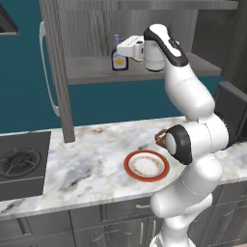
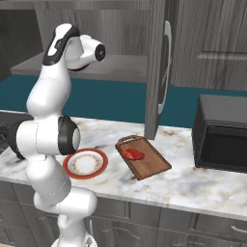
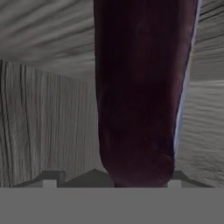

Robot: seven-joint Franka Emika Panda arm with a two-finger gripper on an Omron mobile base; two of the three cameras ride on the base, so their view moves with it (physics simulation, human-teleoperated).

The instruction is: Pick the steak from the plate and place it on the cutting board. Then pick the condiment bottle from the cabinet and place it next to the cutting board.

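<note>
The dark brown condiment bottle (image 1: 118, 61) stands upright on the open shelf of the grey cabinet (image 1: 58, 72). My gripper (image 1: 119, 51) reaches in level from the right, with its jaws either side of the bottle. In the hand view the bottle (image 3: 140, 87) looms close between the fingertips (image 3: 50, 178); the left tip stands clear of it, so the gripper (image 3: 112, 179) is open. The steak (image 2: 133, 154) lies on the wooden cutting board (image 2: 152, 166), right of the red-rimmed plate (image 2: 102, 161), which holds nothing.
A stove burner (image 1: 19, 164) sits at the counter's left end and a black microwave (image 2: 222, 140) at its right. The cabinet's side panel (image 2: 154, 72) with a long white handle (image 2: 167, 58) hangs over the counter behind the board.
</note>
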